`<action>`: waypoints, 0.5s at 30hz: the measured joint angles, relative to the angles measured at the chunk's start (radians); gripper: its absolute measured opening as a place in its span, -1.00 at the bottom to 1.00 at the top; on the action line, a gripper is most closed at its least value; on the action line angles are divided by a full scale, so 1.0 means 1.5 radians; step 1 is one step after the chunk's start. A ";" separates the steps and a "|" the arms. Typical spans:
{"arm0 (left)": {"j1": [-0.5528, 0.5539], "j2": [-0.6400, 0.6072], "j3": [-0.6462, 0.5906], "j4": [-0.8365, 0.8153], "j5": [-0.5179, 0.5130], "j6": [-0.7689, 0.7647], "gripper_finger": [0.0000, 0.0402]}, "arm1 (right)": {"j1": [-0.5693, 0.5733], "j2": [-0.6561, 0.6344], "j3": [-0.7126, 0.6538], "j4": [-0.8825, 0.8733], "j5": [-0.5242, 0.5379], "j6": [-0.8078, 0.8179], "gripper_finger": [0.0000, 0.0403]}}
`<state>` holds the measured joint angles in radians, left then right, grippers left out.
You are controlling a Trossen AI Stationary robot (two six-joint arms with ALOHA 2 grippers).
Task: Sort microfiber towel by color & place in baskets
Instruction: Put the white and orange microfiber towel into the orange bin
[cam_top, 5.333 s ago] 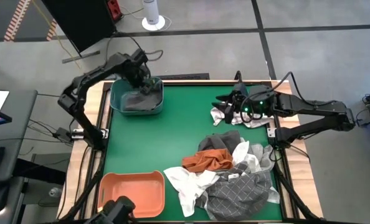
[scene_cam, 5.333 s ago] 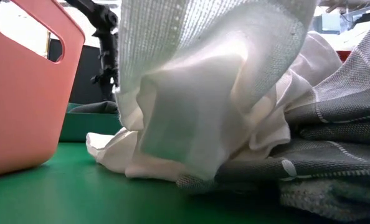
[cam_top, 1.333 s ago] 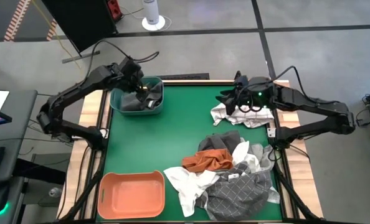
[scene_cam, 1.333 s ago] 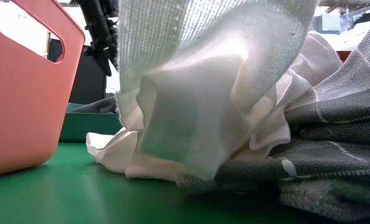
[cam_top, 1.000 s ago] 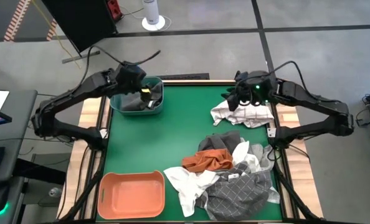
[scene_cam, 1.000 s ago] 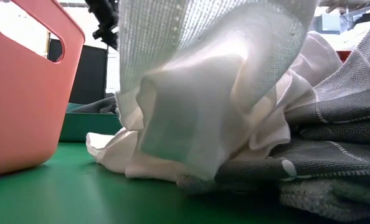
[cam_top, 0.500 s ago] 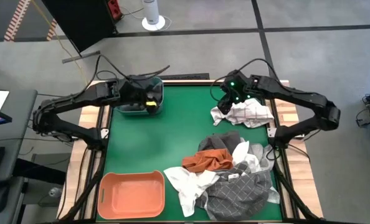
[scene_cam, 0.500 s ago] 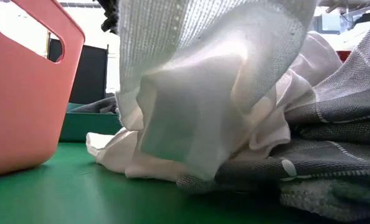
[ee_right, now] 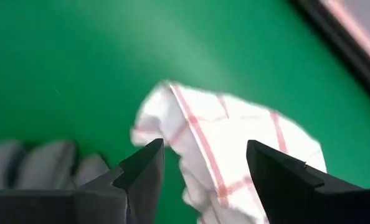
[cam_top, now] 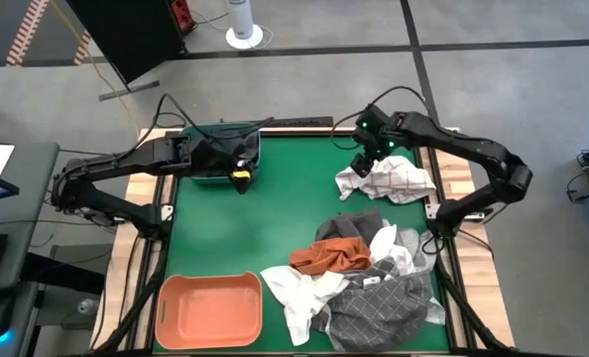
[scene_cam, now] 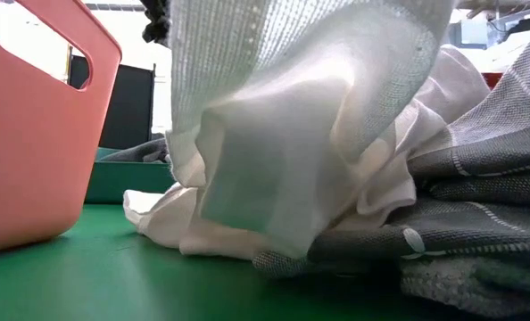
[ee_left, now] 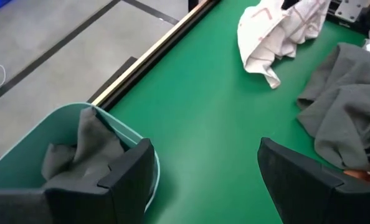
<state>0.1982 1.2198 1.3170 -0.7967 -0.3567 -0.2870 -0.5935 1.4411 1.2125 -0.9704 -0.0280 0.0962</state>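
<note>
Left claw [cam_top: 241,177] hangs open and empty just off the teal basket [cam_top: 203,178], which sits at the worktop's [cam_top: 265,218] far left corner; the left wrist view shows both fingers [ee_left: 129,174] spread with nothing between them. A dark grey towel [ee_left: 79,155] lies crumpled inside the teal basket. Right claw [cam_top: 362,162] is near the far edge towards the right side, directly over the white towel with red check lines [cam_top: 389,180]; in the right wrist view its fingers [ee_right: 141,171] stand apart with the cloth below them, not gripped. That checked towel lies loose on the green surface, near the far right corner, apart from the main heap. The heap sits on the near right part of the worktop: a plain dark grey towel [cam_top: 349,226] at its far side, a rust orange towel [cam_top: 329,258] in the middle, white towels [cam_top: 299,293] on the near left of the heap, and a grey towel with white grid lines [cam_top: 379,307] at the near edge. The salmon basket [cam_top: 210,307] sits at the near left corner with no towel in it. Low view is mostly blocked by white cloth [scene_cam: 292,134] and the grey grid towel. No readable labels or writing on the baskets or towels.
</note>
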 joint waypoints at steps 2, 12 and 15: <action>0.000 0.000 0.000 0.000 0.000 -0.003 0.35 | 0.001 0.031 0.000 -0.025 0.000 -0.014 0.27; -0.007 -0.011 -0.001 0.001 0.006 -0.014 0.35 | 0.006 0.201 -0.001 -0.079 0.020 -0.038 0.27; -0.016 -0.023 -0.001 0.001 0.008 -0.031 0.35 | 0.006 0.237 -0.001 -0.089 0.065 -0.057 0.27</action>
<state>0.1744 1.1853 1.3163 -0.7945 -0.3448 -0.3329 -0.5846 1.7971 1.2110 -1.1033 0.0693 0.0106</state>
